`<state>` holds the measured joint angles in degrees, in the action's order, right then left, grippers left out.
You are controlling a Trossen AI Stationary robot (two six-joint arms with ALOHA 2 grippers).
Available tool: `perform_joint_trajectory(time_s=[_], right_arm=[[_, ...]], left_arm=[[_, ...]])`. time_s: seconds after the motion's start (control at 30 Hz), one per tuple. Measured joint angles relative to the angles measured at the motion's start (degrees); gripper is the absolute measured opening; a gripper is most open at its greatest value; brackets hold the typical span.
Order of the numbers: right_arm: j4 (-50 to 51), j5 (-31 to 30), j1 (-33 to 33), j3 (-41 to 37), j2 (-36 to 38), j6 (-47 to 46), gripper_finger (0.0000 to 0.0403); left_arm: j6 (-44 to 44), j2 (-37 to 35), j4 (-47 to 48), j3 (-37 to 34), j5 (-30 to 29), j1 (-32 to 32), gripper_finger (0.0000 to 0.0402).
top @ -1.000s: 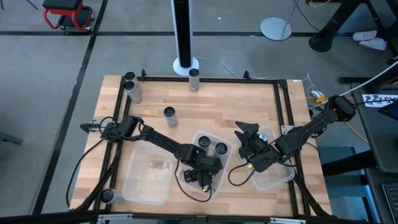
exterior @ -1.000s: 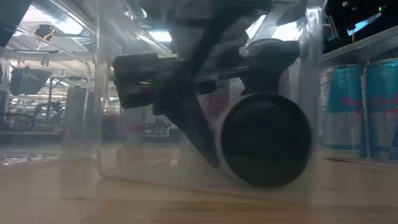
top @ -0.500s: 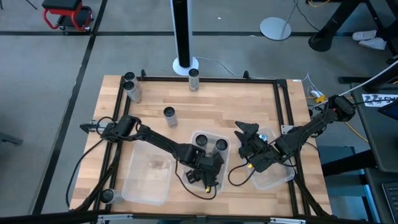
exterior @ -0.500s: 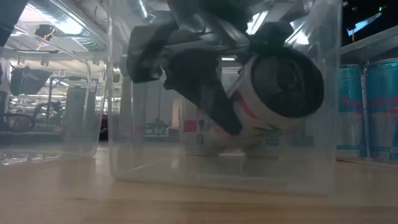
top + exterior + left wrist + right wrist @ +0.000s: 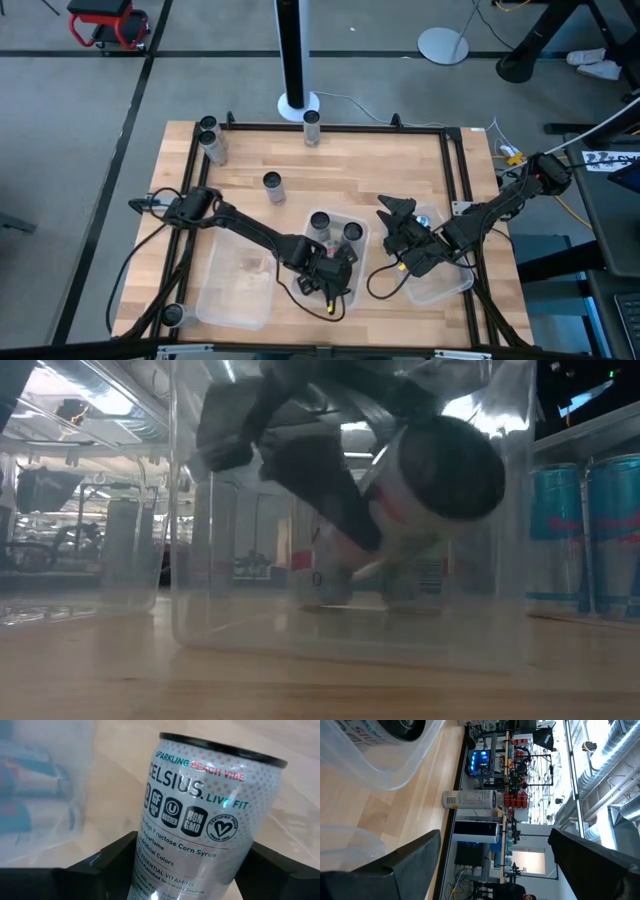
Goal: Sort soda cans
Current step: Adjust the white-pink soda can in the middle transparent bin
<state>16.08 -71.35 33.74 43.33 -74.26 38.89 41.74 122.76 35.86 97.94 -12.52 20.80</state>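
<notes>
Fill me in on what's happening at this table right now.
The robot is sorting soda cans into clear bins. Its left hand grips a white Celsius can, tilted and off the floor of the middle bin, where two dark-topped cans already stand. The right hand waits open over the right bin, holding nothing. Four more cans stand loose on the far half of the table, and one at its near left corner.
</notes>
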Motion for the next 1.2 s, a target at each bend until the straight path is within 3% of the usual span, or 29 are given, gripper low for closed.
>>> perform_joint_trajectory(time_s=[0.43, 0.9, 1.2], right_arm=[[-0.1, 0.0, 0.0, 0.0, 0.0, 0.4, 0.0372], [-0.3, 0.0, 0.0, 0.0, 0.0, 0.4, 0.0372], [-1.4, 0.1, 0.0, -0.1, 0.0, 0.6, 0.0372]], left_arm=[[-8.5, -4.8, 2.5, 2.5, -0.2, 1.0, 0.0267], [-18.9, -14.7, 2.0, 2.6, -0.1, 1.0, 0.0265], [-24.9, -21.4, 0.8, 2.6, 4.9, 1.5, 0.0265]])
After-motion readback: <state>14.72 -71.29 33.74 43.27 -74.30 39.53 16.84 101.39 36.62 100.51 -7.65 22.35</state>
